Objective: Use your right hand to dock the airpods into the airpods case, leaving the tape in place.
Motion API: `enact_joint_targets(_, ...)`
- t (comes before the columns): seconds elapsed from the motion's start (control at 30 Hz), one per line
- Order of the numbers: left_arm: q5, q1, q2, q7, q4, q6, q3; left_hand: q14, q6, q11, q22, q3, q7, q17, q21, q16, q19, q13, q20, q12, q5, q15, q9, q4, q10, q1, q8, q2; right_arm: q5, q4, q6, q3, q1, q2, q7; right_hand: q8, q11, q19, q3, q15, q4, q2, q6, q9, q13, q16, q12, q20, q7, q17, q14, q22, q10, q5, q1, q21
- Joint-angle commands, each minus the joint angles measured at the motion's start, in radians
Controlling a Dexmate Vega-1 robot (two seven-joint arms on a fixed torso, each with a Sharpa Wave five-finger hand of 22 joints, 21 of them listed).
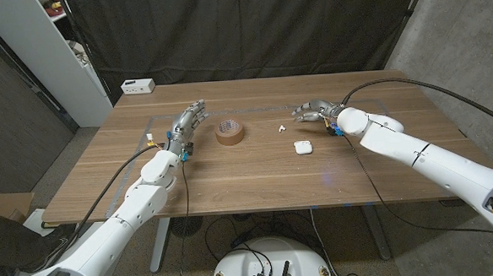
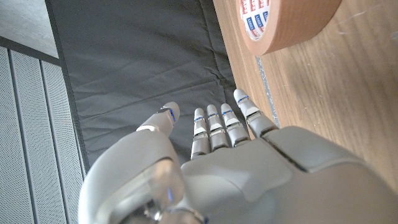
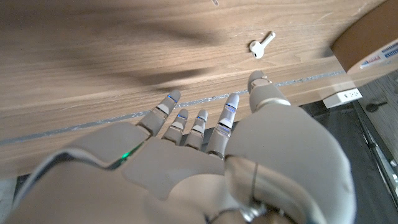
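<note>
The right hand (image 1: 311,112) is held open and empty near the earbud (image 1: 279,129) on the tabletop (image 1: 257,175), seemingly for pickup; the case (image 1: 303,147) lies nearby, the tape (image 1: 229,131) apart.

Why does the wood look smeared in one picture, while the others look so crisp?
In the right wrist view the table is streaked with dark blur, though the earbud reads clearly and the right hand up close is soft. In the left wrist view the tape roll and wood grain are sharp. The head view is evenly lit, with a faint glare spot on the table.
</note>
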Motion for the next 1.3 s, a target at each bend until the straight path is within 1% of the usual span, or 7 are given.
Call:
enact_joint_targets(0.03, 0.006, 0.017, 0.005, 0.02, -0.019, 0.008, -0.005, -0.001, 0.011, -0.001, 0.005, 0.004, 0.0, 0.001, -0.003, 0.001, -0.005, 0.004, 0.0, 0.005, 0.006, -0.002, 0.005, -0.004, 0.007, -0.01, 0.001, -0.005, -0.169, 0.04, -0.099, -0.099, 0.058, 0.084, -0.023, -0.004, 0.018, 0.006, -0.006, -0.055, 0.001, -0.011, 0.007, 0.002, 0.0, 0.008, 0.009, 0.005, 0.0, -0.001, 0.008, 0.003, 0.013, 0.001, 0.017, 0.0)
enact_joint_targets(0.37, 0.0, 0.007, 0.0, 0.013, 0.0, 0.011, -0.004, 0.002, 0.018, 0.001, 0.005, 0.005, 0.001, 0.001, -0.006, 0.002, -0.005, 0.006, 0.002, 0.008, 0.006, -0.005, 0.006, -0.005, 0.012, -0.012, 0.001, -0.004, -0.183, 0.072, -0.102, -0.111, 0.063, 0.12, -0.019, 0.001, 0.037, 0.018, -0.008, -0.054, 0.003, -0.021, 0.029, 0.004, 0.0, 0.017, 0.016, 0.006, -0.001, -0.001, 0.029, 0.004, 0.029, 0.003, 0.037, 0.002)
enact_joint_targets(0.43, -0.003, 0.004, -0.001, 0.008, 0.007, 0.011, -0.004, 0.003, 0.019, 0.0, 0.006, 0.005, 0.001, 0.001, -0.007, 0.003, -0.004, 0.006, 0.002, 0.008, 0.006, -0.004, 0.006, -0.005, 0.011, -0.013, 0.001, -0.004, -0.182, 0.073, -0.11, -0.111, 0.063, 0.123, -0.015, 0.006, 0.034, 0.021, -0.01, -0.055, 0.006, -0.025, 0.05, 0.004, 0.0, 0.017, 0.018, 0.005, 0.004, 0.0, 0.032, 0.004, 0.033, 0.003, 0.043, 0.002)
enact_joint_targets(0.47, -0.006, 0.001, -0.003, -0.002, 0.016, 0.005, -0.004, 0.004, 0.019, 0.0, 0.006, 0.005, 0.003, 0.001, -0.007, 0.003, -0.004, 0.007, 0.001, 0.009, 0.006, -0.004, 0.006, -0.004, 0.013, -0.014, 0.0, -0.003, -0.183, 0.072, -0.116, -0.112, 0.062, 0.126, -0.015, 0.005, 0.038, 0.022, -0.013, -0.056, 0.008, -0.027, 0.052, 0.004, 0.0, 0.017, 0.019, 0.005, 0.024, 0.0, 0.032, 0.004, 0.037, 0.002, 0.045, 0.002)
enact_joint_targets(0.53, -0.008, -0.003, -0.003, -0.003, 0.02, 0.011, -0.003, 0.004, 0.02, 0.0, 0.006, 0.005, 0.002, 0.001, -0.007, 0.003, -0.003, 0.007, 0.001, 0.01, 0.006, -0.004, 0.007, -0.005, 0.015, -0.014, 0.0, -0.003, -0.182, 0.072, -0.12, -0.113, 0.061, 0.127, -0.013, 0.005, 0.042, 0.024, -0.014, -0.058, 0.009, -0.029, 0.057, 0.004, 0.0, 0.019, 0.021, 0.005, 0.039, 0.0, 0.036, 0.004, 0.042, 0.002, 0.047, 0.002)
enact_joint_targets(0.7, -0.014, -0.012, 0.0, -0.025, 0.037, 0.006, -0.002, 0.004, 0.022, 0.0, 0.006, 0.005, 0.002, 0.001, -0.008, 0.003, -0.003, 0.008, 0.001, 0.01, 0.006, -0.005, 0.007, -0.005, 0.015, -0.015, 0.0, -0.002, -0.183, 0.079, -0.138, -0.113, 0.054, 0.143, -0.03, 0.009, 0.047, 0.036, -0.017, -0.059, 0.01, -0.032, 0.074, 0.004, 0.0, 0.024, 0.026, 0.004, 0.058, 0.0, 0.051, 0.004, 0.055, 0.003, 0.053, 0.005)
enact_joint_targets(1.3, -0.028, -0.006, 0.013, -0.041, 0.043, 0.002, -0.014, 0.006, 0.026, -0.001, 0.006, 0.007, 0.002, 0.001, -0.012, 0.003, -0.001, 0.01, 0.002, 0.012, 0.006, -0.004, 0.008, -0.005, 0.018, -0.019, -0.002, -0.001, -0.177, 0.108, -0.17, -0.112, 0.037, 0.195, -0.12, 0.015, 0.045, 0.071, -0.02, -0.073, 0.009, -0.039, 0.112, 0.005, 0.002, 0.036, 0.038, -0.003, 0.079, 0.0, 0.102, 0.004, 0.093, 0.006, 0.082, 0.011)
